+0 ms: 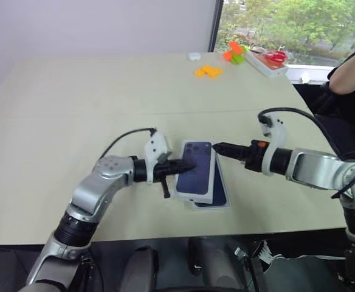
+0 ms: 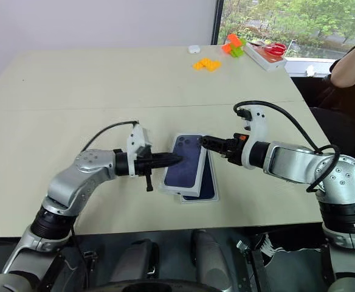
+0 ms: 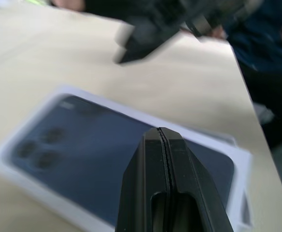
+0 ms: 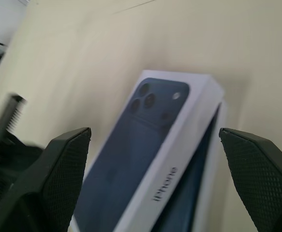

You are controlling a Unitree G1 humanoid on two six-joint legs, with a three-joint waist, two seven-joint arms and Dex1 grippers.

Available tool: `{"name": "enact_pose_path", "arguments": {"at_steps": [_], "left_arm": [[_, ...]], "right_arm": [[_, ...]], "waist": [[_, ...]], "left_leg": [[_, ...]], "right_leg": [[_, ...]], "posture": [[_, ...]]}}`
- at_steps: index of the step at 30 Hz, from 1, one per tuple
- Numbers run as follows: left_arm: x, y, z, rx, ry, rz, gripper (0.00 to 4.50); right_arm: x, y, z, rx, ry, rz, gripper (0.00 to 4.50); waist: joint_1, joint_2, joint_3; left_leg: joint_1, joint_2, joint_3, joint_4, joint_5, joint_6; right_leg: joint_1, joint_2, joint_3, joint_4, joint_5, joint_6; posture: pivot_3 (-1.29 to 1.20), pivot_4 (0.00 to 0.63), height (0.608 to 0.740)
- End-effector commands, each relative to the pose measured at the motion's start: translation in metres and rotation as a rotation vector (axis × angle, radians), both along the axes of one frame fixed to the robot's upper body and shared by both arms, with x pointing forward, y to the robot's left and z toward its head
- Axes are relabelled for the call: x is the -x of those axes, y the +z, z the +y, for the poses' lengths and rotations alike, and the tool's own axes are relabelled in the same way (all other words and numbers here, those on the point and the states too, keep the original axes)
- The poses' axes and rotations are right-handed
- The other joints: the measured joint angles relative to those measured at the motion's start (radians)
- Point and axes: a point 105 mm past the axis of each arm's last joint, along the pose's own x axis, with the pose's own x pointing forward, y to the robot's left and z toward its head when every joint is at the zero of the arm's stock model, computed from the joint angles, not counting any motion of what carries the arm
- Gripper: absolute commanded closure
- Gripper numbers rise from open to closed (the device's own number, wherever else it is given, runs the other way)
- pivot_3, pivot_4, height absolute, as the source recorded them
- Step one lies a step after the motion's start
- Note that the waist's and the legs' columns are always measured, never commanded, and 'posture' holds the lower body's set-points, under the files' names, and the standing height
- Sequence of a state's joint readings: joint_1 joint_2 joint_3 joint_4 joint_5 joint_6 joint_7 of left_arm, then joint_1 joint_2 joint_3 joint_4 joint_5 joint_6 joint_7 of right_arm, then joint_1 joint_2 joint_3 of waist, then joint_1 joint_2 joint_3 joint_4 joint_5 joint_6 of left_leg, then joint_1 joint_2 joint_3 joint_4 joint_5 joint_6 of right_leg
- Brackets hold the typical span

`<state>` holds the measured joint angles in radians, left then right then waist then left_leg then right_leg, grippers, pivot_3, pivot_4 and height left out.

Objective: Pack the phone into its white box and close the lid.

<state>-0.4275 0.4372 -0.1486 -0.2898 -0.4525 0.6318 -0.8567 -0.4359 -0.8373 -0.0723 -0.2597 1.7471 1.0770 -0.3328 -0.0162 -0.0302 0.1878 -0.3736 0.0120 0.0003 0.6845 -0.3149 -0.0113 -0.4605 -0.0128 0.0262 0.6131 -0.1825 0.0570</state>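
A: Left gripper (image 1: 186, 167), fingers pressed together, tips in the air above the lid. Right gripper (image 4: 155, 179), fingers wide, empty, hovering just off the far-right edge.

B: The lid (image 1: 196, 171)?

A: Sits askew over the white box (image 1: 221, 193) on the table (image 1: 104, 103), not seated. Phone presumably inside; can't tell.

B: Handling?

A: Light, stiff cardboard, likely slick. Press the long edges squarely; it slides easily.

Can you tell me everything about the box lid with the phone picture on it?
The lid is a white cardboard rectangle with a dark blue phone printed on top and grey lettering along one white side. It sits askew and tilted over the white box, not pushed down, on the table. The shut left gripper is moving above it. The open right gripper is by its far corner, seemingly apart.
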Motion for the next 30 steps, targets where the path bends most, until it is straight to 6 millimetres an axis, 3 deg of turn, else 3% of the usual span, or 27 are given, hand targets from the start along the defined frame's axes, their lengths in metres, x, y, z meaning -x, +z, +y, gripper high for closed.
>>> {"name": "enact_pose_path", "arguments": {"at_steps": [1,2,5,9,17,24,30], "left_arm": [[-0.016,0.021,0.035,0.044,0.163,0.006,4.5],[-0.02,0.022,0.043,0.045,0.201,0.02,4.5],[-0.023,0.012,0.06,-0.009,0.267,0.055,4.5],[-0.013,-0.019,0.061,-0.183,0.241,0.086,4.5],[0.001,-0.043,0.026,-0.282,0.117,0.074,4.5],[0.008,-0.037,0.004,-0.223,0.035,0.071,4.5],[0.019,-0.033,-0.002,-0.196,-0.026,0.083,4.5]], "right_arm": [[0.0,0.011,-0.004,0.167,0.037,-0.124,0.57],[-0.001,0.011,-0.006,0.197,0.04,-0.141,0.85],[-0.002,0.01,-0.008,0.281,0.072,-0.19,2.39],[0.0,0.003,-0.011,0.532,0.16,-0.285,4.49],[0.004,-0.011,0.001,0.623,0.272,-0.335,4.49],[0.009,-0.022,0.014,0.634,0.33,-0.33,4.49],[0.014,-0.025,0.019,0.624,0.364,-0.317,4.49]], "waist": [[-0.002,0.0,0.0],[-0.003,0.0,0.0],[0.0,0.0,0.0],[0.002,0.0,0.0],[0.004,0.0,0.0],[0.003,0.0,0.0],[0.003,0.0,0.0]], "left_leg": [[0.0,0.0,0.0,0.0,0.0,0.0],[0.0,0.0,0.0,0.0,0.0,0.0],[0.001,0.0,0.0,0.0,0.0,0.0],[0.001,0.0,0.0,0.0,0.0,0.0],[0.0,-0.001,0.0,0.0,0.0,0.0],[0.001,-0.001,0.0,0.0,0.0,0.0],[0.001,-0.001,0.0,0.0,0.0,0.0]], "right_leg": [[0.0,0.0,0.0,0.0,0.0,0.0],[0.0,0.0,0.0,0.0,0.0,0.0],[-0.001,0.001,0.0,0.0,0.0,0.0],[-0.001,0.0,0.0,-0.001,0.0,0.0],[-0.001,-0.002,0.0,-0.001,-0.002,-0.003],[-0.001,0.0,-0.001,0.0,-0.001,-0.002],[-0.001,0.0,0.0,0.0,0.0,-0.001]], "posture": [[0.0,0.15,0.726],[0.0,0.15,0.726],[0.0,0.15,0.726],[0.0,0.15,0.726],[0.0,0.15,0.726],[0.0,0.15,0.726],[0.0,0.15,0.726]]}}
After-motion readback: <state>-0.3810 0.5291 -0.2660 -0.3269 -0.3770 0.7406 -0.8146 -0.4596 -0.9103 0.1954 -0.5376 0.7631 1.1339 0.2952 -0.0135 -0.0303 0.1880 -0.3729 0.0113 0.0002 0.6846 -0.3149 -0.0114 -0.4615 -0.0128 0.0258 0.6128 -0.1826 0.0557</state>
